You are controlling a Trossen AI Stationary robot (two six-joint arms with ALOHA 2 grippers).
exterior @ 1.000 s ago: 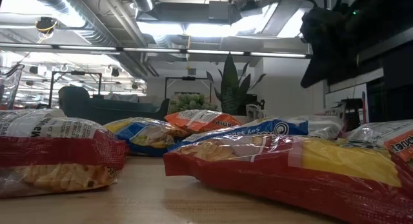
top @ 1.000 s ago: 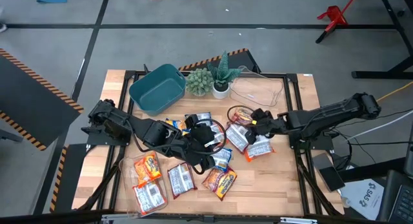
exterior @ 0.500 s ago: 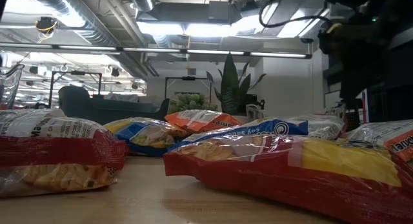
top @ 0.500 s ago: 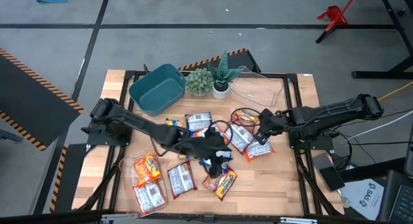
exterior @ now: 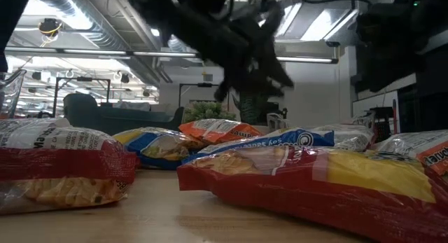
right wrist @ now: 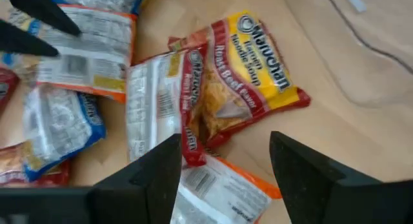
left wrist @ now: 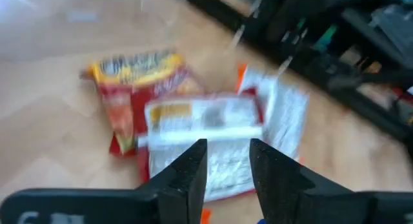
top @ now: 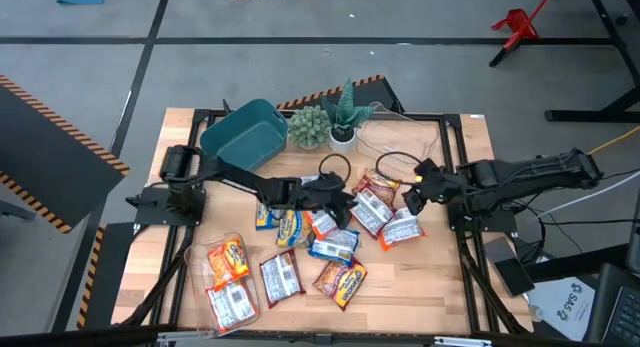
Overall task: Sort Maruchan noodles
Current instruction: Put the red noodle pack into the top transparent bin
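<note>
Since packets [top: 352,230] glossy, light, crackly: pinch flat sealed edge mid-worktop; left gripper [left wrist: 227,161] narrow, right gripper [right wrist: 223,161] wide, both empty.

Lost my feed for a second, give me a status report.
Left claw empty, jaws apart, over the packet pile. Right claw open, empty, above the Roast Beef packet. Noodle packets lie mixed on the table. Nothing blocking.

Overhead, table-level, 2 wrist cams — shared packets [top: 340,249]
</note>
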